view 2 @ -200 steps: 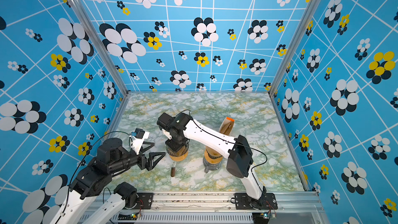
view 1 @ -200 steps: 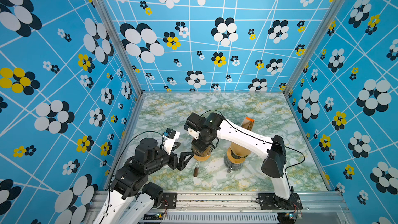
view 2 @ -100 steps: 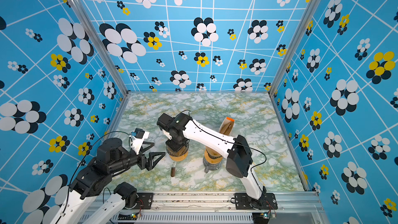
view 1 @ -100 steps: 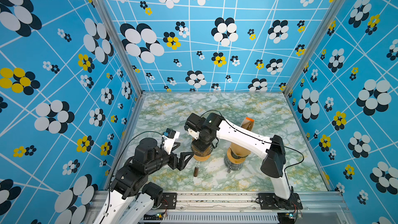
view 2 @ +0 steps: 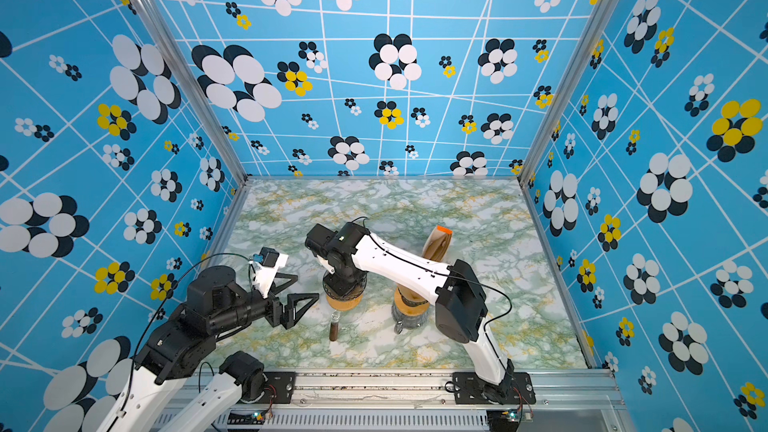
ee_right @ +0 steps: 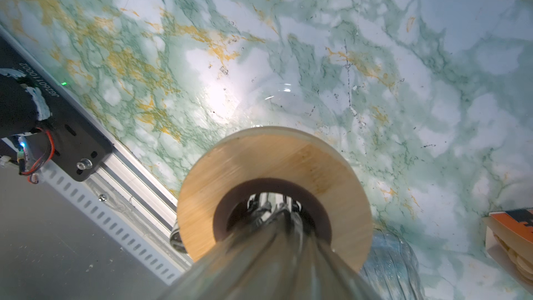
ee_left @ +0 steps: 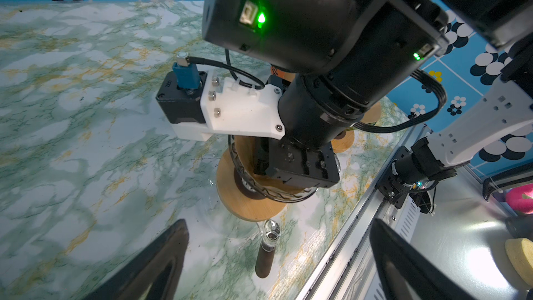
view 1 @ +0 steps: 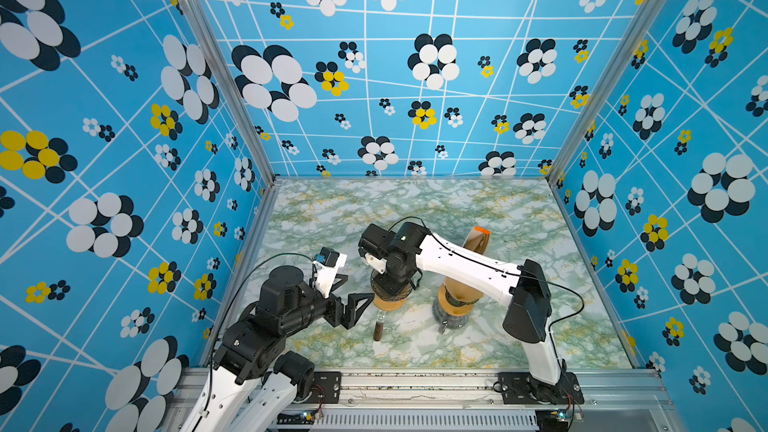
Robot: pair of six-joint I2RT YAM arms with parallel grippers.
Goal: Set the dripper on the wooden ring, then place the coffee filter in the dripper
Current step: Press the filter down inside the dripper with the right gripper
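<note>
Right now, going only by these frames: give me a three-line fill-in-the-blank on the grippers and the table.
1. The left gripper hovers beside the dripper with its jaws ____.
2. The right gripper is lowered into the dripper, so its jaws are ____ from view.
3. The table has a green-and-gold ____ pattern.

Missing words: open; hidden; marble.

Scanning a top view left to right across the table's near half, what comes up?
left gripper → dripper with wooden collar → stack of brown filters in a clear holder → right arm's black elbow.
</note>
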